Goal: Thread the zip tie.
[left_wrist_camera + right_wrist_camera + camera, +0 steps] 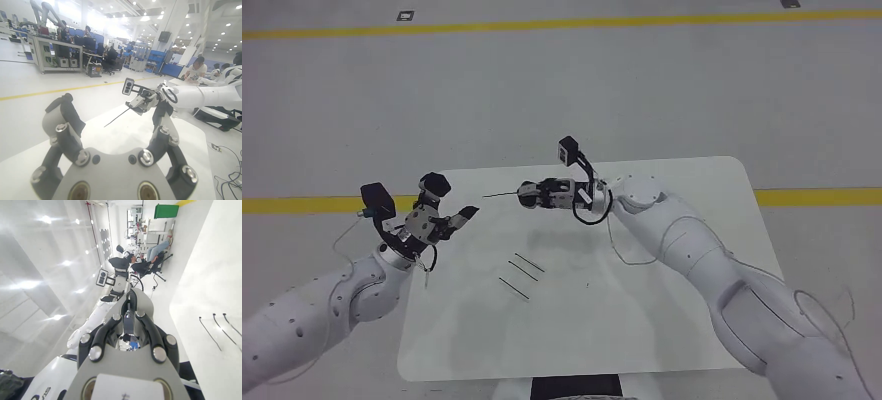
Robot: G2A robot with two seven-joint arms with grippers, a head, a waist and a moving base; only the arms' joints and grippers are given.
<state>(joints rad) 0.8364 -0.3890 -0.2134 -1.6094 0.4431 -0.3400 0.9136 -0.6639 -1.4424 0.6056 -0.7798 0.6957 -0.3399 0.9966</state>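
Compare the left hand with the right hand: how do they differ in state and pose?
The left hand is open and holds nothing; the right hand is shut on a zip tie. The left hand is at the table's left edge; the right hand is farther in, its tie pointing toward the left hand. Both are raised off the table.

White table (572, 340), yellow floor line (542, 24)

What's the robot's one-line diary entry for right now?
right gripper: shut on zip tie, free end toward left gripper | left gripper: open, empty | table: three spare zip ties | threading: not done
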